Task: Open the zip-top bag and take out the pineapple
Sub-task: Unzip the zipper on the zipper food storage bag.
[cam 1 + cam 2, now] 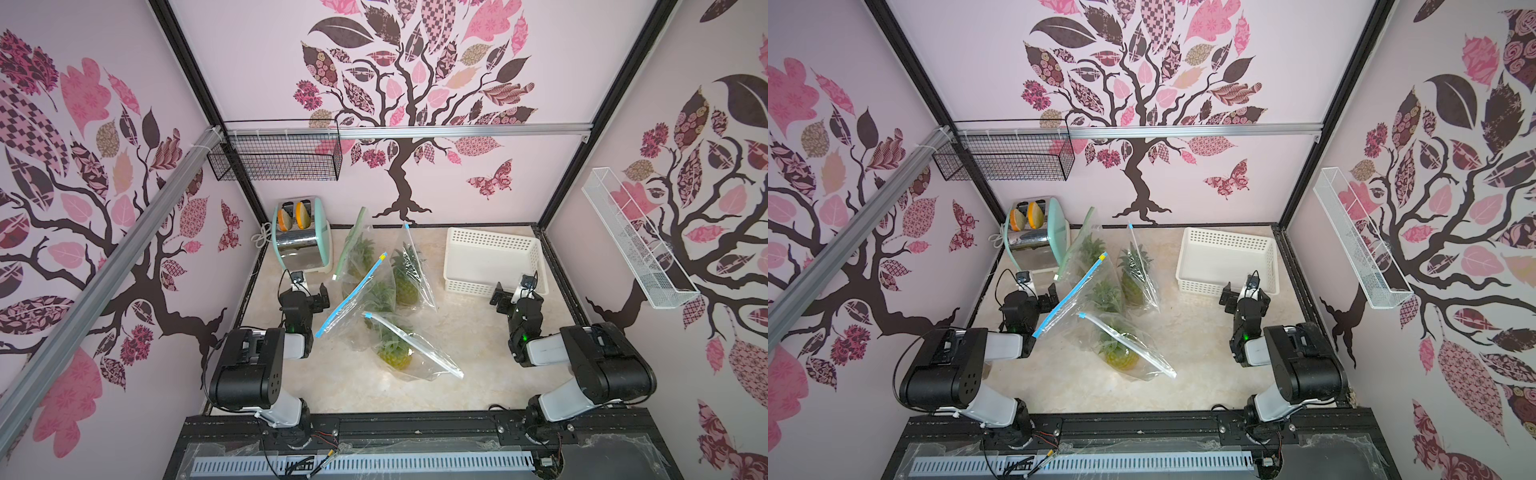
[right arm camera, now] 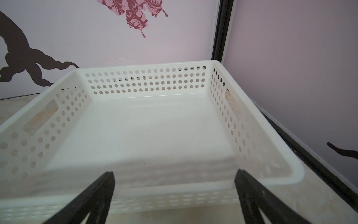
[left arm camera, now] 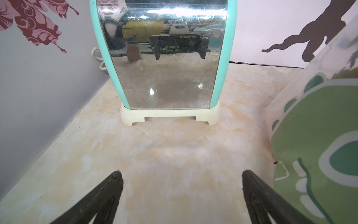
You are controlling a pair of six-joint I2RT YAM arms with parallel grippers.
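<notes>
Our left gripper (image 3: 180, 175) is wide open and holds nothing, by the toaster (image 3: 164, 58). Our right gripper (image 2: 174, 173) is wide open too, by the basket (image 2: 147, 81). The near zip-top bag (image 1: 419, 365) with its pineapple (image 1: 395, 359) lies between them.

4 zip bags (image 1: 419, 348) w/ 4 pineapples (image 1: 395, 358), 1 toaster (image 1: 301, 245), 1 basket (image 1: 490, 241).

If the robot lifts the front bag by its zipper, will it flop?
Probably floppy: the bag is thin, wrinkled clear film. It would likely sag and swing bottom-heavy, since a pineapple sits inside.
</notes>
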